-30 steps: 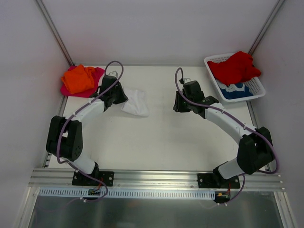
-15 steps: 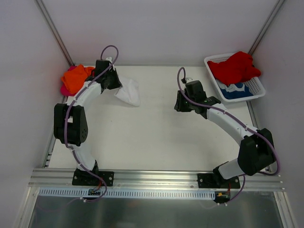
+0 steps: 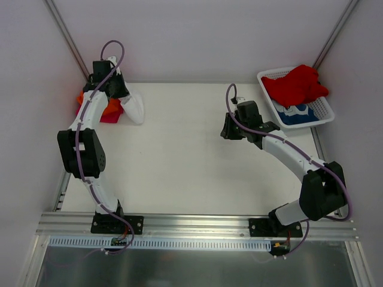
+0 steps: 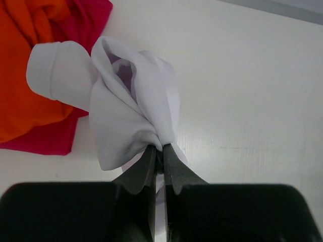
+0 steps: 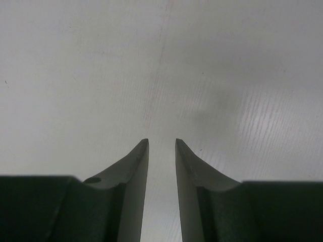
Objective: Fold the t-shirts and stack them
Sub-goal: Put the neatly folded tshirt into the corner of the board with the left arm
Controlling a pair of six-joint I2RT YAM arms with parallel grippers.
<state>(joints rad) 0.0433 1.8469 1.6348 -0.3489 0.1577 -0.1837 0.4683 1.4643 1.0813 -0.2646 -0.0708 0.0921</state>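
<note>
five t-shirts in all: one white t-shirt, one orange t-shirt, one magenta-pink t-shirt, one red t-shirt, one blue-and-white t-shirt. three of the five at the far left of the table, two in the basket. one white mesh basket. one white table. two robot arms, left arm and right arm. two purple cables, one per arm. two grippers, left gripper and right gripper, two fingers apiece, four altogether. two slanting metal posts at the back corners. one aluminium rail along the near edge, two black base plates on it.
</note>
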